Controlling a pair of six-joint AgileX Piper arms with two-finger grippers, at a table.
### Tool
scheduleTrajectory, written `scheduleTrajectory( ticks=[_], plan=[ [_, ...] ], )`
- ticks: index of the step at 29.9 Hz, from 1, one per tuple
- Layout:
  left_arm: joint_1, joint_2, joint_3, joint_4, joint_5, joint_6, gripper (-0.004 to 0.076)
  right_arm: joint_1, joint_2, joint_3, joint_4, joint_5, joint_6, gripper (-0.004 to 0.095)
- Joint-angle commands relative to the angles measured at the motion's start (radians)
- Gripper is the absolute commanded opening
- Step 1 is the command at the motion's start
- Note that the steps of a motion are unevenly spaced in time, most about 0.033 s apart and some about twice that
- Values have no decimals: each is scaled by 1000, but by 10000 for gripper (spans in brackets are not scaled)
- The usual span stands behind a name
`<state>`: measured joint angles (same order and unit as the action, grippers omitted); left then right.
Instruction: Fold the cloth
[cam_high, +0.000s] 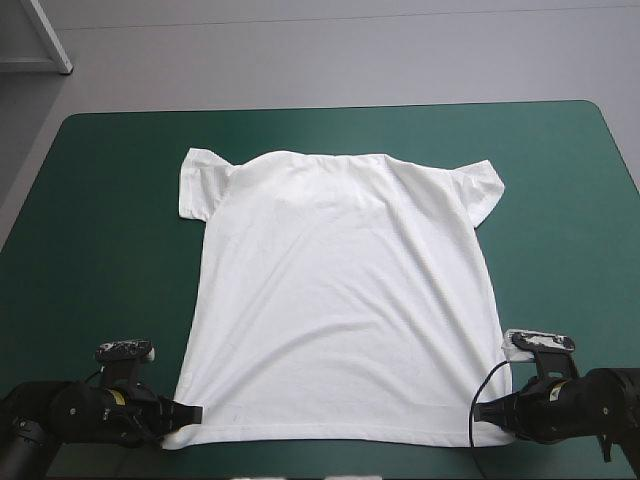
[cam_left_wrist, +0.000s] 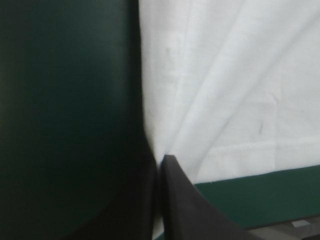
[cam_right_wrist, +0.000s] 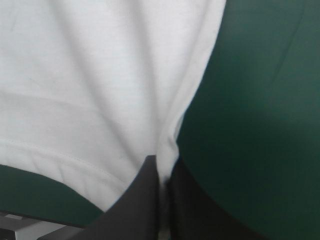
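Both of my grippers sit low at the near edge of the tabletop (cam_high: 100, 200), each at a bottom corner of the T-shirt (cam_high: 340, 290). My left gripper (cam_left_wrist: 161, 161) is pinched together on the left corner of the hem (cam_high: 330, 436), and the white cloth gathers into creases that fan away from its black fingers (cam_left_wrist: 185, 205). My right gripper (cam_right_wrist: 163, 162) is clamped the same way on the right corner.

The T-shirt lies spread flat in the middle of the teal-green cover (cam_high: 560, 200), sleeves (cam_high: 200, 185) toward the far edge and hem toward me. I judge that the two corner holds let the hem be laid as one straight line: with both corners taken evenly, the hem should be let go and stay spread flat at the near edge. The fold itself is not yet made. The risks I see are a thin pinch slipping off, or one side leading the other and skewing the crease.
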<state>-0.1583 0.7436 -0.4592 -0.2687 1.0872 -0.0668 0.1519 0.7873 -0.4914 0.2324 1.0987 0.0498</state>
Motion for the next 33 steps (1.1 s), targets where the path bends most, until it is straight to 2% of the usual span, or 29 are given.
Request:
scheduleTrajectory(
  ticks=[1,4,6,9,12,14,16,19,24,27,33],
  plan=[
    [-2,-2,-15,-86,-24,17,-8,1,-6,-20,17,-12,5,-19],
    [-2,-2,-22,-103,-41,38,-1,1,-6,-20,29,-20,10,-13],
    [-2,-2,-30,-103,-26,67,38,1,-6,-22,46,-15,11,47],
    [-2,-2,-51,-103,7,93,170,1,-6,-37,65,11,6,284],
    [-2,-2,-91,-99,51,93,362,1,-6,-79,63,58,6,567],
    [-2,-2,-131,-93,72,93,470,1,-6,-118,53,77,6,656],
    [-2,-2,-178,-86,78,93,505,1,-6,-178,23,86,13,636],
    [-2,-2,-287,-38,72,93,494,1,-6,-296,-38,84,13,549],
    [-2,57,-517,80,-7,86,488,1,34,-530,-157,74,11,445],
    [-2,180,-651,146,19,98,459,1,99,-658,-184,101,1,435],
    [-2,452,-909,176,-6,129,458,1,230,-863,-161,143,-32,435]
  ],
)
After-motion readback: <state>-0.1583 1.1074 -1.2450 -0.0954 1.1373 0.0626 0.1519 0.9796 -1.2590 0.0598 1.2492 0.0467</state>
